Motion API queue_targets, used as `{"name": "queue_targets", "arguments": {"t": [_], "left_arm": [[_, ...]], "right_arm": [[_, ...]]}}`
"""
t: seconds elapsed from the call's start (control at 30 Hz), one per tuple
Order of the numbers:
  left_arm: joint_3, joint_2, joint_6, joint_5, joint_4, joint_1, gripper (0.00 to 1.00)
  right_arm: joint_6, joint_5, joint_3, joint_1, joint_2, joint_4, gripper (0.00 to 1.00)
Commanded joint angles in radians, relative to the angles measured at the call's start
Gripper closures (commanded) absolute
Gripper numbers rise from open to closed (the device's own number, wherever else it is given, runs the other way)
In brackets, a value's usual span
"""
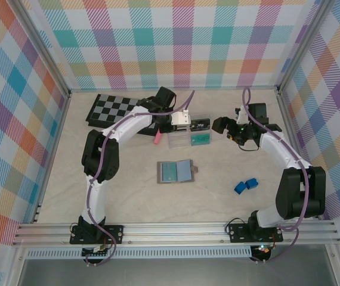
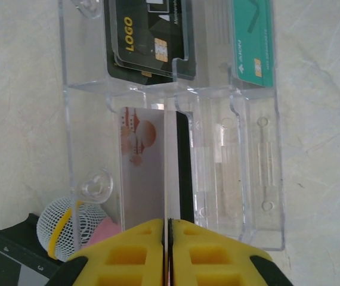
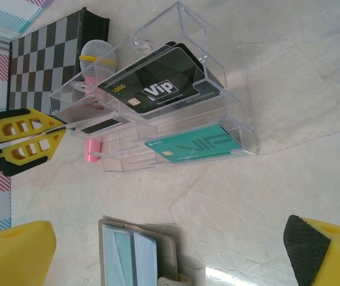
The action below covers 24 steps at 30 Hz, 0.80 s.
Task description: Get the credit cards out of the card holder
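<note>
On beige table [image 3: 301, 71], boxed black card [image 3: 158, 89] reads "Vip".

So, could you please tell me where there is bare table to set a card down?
Bare table lies left of the wallet, and right of it up to the blue object; the near strip is free too. It is crowded at the back: box, pink mic, checkerboard.

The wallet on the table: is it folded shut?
No, the wallet lies opened out flat, with both of its panels facing up.
</note>
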Motion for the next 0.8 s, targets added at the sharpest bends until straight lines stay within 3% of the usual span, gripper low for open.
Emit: {"name": "queue_targets", "arguments": {"t": [0.0, 0.17, 0.4, 0.57, 0.77], "left_arm": [[0.01, 0.011, 0.006, -0.022, 0.04, -0.002, 0.86], [0.008, -0.007, -0.014, 0.004, 0.049, -0.002, 0.74], [-0.022, -0.084, -0.077, 0.042, 0.095, 0.001, 0.71], [-0.137, -0.215, -0.233, 0.061, 0.23, 0.01, 0.68], [-0.395, -0.453, -0.449, -0.03, 0.344, 0.01, 0.66]], "right_arm": [[-0.033, 0.004, 0.002, -0.008, -0.036, -0.012, 0.0], [-0.033, 0.0, 0.001, -0.011, -0.031, -0.012, 0.0], [-0.037, -0.031, 0.0, -0.01, -0.025, -0.004, 0.0], [-0.047, -0.078, -0.007, -0.007, -0.027, 0.011, 0.0], [-0.047, -0.075, 0.011, 0.058, -0.024, 0.002, 0.0]]}}
